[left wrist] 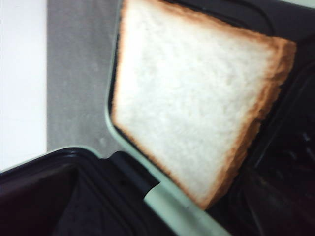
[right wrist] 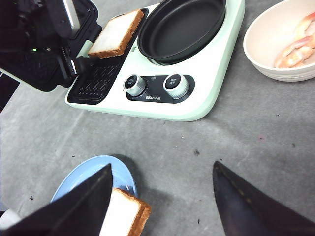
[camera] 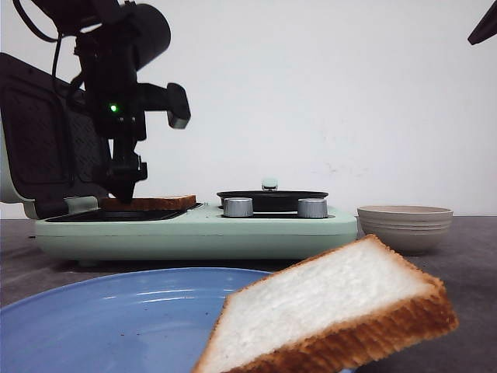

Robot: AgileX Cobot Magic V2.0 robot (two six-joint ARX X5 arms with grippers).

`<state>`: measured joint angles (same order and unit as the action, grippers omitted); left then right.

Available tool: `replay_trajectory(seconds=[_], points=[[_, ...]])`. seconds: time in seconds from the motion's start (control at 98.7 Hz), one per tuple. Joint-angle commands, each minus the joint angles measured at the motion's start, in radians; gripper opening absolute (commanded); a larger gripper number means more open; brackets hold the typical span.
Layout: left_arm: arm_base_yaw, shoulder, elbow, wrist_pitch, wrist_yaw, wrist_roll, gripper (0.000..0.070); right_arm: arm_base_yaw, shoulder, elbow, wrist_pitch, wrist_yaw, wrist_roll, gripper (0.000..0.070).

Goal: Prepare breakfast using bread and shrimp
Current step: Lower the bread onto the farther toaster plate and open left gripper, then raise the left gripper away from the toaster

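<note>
One slice of bread [camera: 155,203] lies on the black grill plate of the mint breakfast maker [camera: 202,233]. It fills the left wrist view [left wrist: 197,98] and also shows in the right wrist view [right wrist: 115,34]. My left gripper [camera: 124,186] points down at that slice's left end; its jaws are not clear. The second slice [camera: 334,307] leans on the blue plate [camera: 116,311] at the front. My right gripper [right wrist: 162,164] hangs open and empty high above the table, with that slice [right wrist: 125,216] under one finger. Shrimp [right wrist: 295,44] lie in a beige bowl [right wrist: 256,54].
The maker's black lid [camera: 39,132] stands open behind my left arm. A black round pan [camera: 272,200] sits on the maker's right half, with two silver knobs [right wrist: 155,84] in front. The beige bowl [camera: 404,225] stands right of the maker on the grey table.
</note>
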<state>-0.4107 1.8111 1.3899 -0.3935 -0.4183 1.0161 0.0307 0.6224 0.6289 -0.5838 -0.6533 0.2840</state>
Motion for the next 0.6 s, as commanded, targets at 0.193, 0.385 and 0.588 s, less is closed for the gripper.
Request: replay_trajectory(seconds=[0.193, 0.385, 0.588], points=[[-0.010, -0.072, 0.024, -0.052, -0.011, -0.077, 0.0306, 0.000, 0.004, 0.014, 0.009, -0.001, -0.015, 0.0393], [-0.011, -0.137, 0.024, -0.105, -0.011, -0.230, 0.0134, 0.000, 0.004, 0.014, 0.014, -0.001, -0.015, 0.0393], [-0.011, -0.228, 0.024, -0.178, -0.010, -0.425, 0.0055, 0.000, 0.004, 0.014, 0.014, -0.001, -0.015, 0.0393]])
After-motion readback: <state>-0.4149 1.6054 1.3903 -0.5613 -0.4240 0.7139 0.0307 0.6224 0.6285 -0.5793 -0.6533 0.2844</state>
